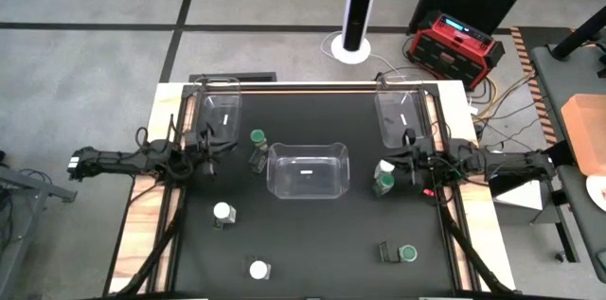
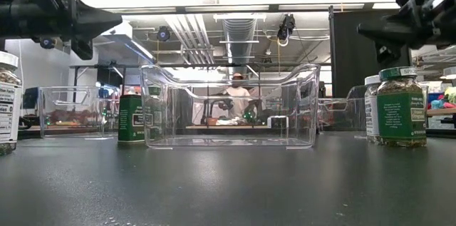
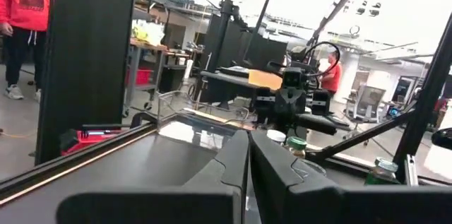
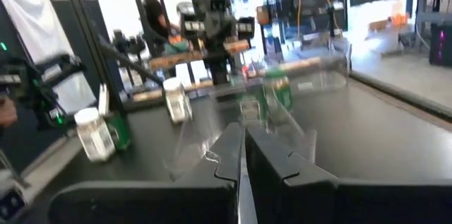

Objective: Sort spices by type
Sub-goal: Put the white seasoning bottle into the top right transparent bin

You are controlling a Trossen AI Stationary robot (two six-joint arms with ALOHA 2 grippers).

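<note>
This is a robotics lab or research workshop, not a home. In the high view a black-topped work table (image 1: 312, 243) stands on a grey concrete floor marked with dark tape lines, and at the upper right a red equipment case (image 1: 453, 47) sits among loose cables (image 1: 492, 92). Through the middle of the low view, exposed ceiling ducts (image 2: 239, 30) and strip lighting run overhead, and a person (image 2: 236, 98) sits at a distant bench. The left wrist view shows a black frame post (image 3: 88, 54) at its left, benches loaded with gear (image 3: 240, 75) at its middle, and a person in a red top (image 3: 25, 19) at the upper left.
</note>
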